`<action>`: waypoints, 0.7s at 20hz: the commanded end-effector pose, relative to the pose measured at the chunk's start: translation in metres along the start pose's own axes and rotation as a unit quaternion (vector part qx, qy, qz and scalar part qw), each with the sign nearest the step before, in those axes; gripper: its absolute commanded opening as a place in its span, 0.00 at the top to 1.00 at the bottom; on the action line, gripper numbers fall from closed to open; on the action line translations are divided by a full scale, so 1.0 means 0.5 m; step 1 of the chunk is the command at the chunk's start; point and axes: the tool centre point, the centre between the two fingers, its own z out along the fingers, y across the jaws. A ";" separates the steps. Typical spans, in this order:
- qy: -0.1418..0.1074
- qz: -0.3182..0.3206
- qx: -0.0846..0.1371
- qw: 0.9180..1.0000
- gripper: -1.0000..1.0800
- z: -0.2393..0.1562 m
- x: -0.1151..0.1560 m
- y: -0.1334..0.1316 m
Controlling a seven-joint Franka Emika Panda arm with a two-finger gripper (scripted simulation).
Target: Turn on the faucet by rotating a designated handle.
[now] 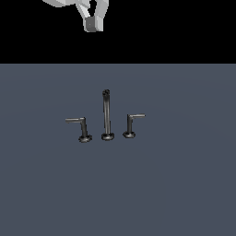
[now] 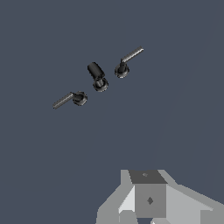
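Observation:
The faucet [image 1: 107, 115] stands in the middle of the dark grey surface: a tall thin spout with an L-shaped lever on each side. The handle [image 1: 132, 124] is the shorter-armed one on the exterior view's right, its lever pointing away from the spout. The longer lever [image 1: 79, 128] is on the exterior view's left. My gripper [image 1: 93, 25] hangs high above and behind the set, far from it, with its fingers together and nothing between them. The wrist view shows the spout [image 2: 98, 77] from above between two levers [image 2: 69, 100] [image 2: 128, 61]; I cannot tell which is the handle.
The surface [image 1: 184, 184] is flat and dark grey, and its far edge meets a black background. Nothing else lies on it besides the three faucet pieces.

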 end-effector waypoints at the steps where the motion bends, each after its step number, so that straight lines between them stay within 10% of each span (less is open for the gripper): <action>1: 0.001 0.031 0.001 1.000 1.00 0.034 0.030 -0.013; 14: 0.004 0.180 0.003 0.984 1.00 0.196 0.187 -0.046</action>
